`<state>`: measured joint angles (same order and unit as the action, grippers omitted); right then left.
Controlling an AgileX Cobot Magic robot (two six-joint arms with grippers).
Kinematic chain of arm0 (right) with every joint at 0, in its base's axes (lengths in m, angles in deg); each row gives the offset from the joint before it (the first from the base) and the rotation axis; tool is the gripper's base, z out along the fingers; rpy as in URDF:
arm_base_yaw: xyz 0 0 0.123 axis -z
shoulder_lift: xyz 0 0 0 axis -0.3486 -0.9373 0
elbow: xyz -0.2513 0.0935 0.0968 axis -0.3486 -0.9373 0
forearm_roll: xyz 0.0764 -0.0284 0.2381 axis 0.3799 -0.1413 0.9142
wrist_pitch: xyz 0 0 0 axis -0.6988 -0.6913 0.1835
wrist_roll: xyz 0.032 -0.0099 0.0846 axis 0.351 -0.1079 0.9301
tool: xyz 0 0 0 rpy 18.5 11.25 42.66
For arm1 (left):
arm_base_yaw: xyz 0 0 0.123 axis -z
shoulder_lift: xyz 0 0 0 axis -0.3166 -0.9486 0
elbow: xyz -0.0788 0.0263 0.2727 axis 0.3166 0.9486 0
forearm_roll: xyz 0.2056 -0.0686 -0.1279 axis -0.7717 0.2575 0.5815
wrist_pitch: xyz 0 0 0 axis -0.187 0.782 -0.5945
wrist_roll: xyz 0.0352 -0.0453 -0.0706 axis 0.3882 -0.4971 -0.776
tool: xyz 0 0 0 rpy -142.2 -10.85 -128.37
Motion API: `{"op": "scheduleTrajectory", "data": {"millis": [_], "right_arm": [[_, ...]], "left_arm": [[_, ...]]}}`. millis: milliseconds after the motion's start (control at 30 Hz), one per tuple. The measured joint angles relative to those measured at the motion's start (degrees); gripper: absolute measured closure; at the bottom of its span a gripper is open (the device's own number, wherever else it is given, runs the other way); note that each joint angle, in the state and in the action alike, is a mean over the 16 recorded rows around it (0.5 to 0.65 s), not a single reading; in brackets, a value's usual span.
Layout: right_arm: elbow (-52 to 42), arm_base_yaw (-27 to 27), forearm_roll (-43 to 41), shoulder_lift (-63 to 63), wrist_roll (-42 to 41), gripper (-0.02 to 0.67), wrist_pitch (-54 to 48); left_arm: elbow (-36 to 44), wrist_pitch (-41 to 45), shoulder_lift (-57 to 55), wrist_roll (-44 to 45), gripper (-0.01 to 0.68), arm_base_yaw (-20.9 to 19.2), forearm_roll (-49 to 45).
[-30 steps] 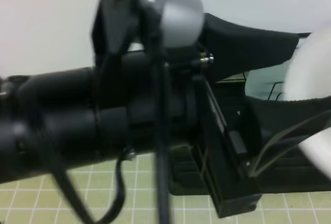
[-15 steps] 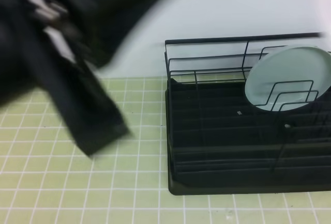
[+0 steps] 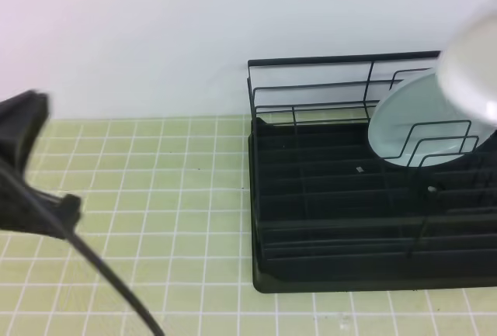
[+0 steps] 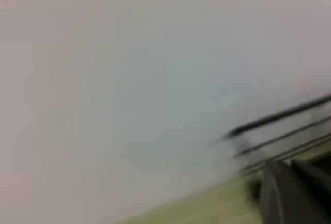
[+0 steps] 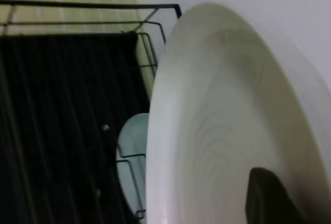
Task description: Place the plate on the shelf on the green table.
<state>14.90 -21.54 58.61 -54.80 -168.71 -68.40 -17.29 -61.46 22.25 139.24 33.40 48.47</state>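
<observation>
Above the right end of the shelf the plate hangs in the air, only its white rim entering the high view at the upper right corner, just over the pale mint plate that already leans upright among the wire dividers at the back. A second ago the left arm filled that view, crossing in front of the rack; half a second ago it was sweeping off to the left; now only a dark part of it and a trailing cable show at the left edge, well apart from the rack. The left gripper has pressed its jaws together on nothing over that same second, and its wrist view, badly blurred, shows mostly wall and a corner of the rack wires. In the right wrist view the plate fills the frame edge-on and tilted, with one dark finger lying on its face: the right gripper is pinching the plate at its rim. The left arm's retreat appears to leave the rack clear for the right arm alone, which probably has to lower the plate into a free slot without knocking the mint plate. The green table lies bare in front.
</observation>
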Motion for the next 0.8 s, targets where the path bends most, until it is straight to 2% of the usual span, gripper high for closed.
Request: {"op": "scheduleTrajectory", "data": {"millis": [133, 267, 800], "right_arm": [[4.69, -0.18, -1.36, -6.00, -2.70, 0.652, -0.26], [6.67, -0.67, -1.48, -10.85, -5.47, 0.652, 1.16], [7.07, -3.46, -3.90, -25.08, -12.97, 0.652, 8.69]], "left_arm": [[3.24, -7.37, 0.72, 4.41, 0.673, 0.00, 4.56], [4.98, -11.14, 0.89, 6.25, 0.673, 0.00, 6.64], [6.52, -13.98, 1.12, 6.56, 0.674, -0.01, 6.96]]}}
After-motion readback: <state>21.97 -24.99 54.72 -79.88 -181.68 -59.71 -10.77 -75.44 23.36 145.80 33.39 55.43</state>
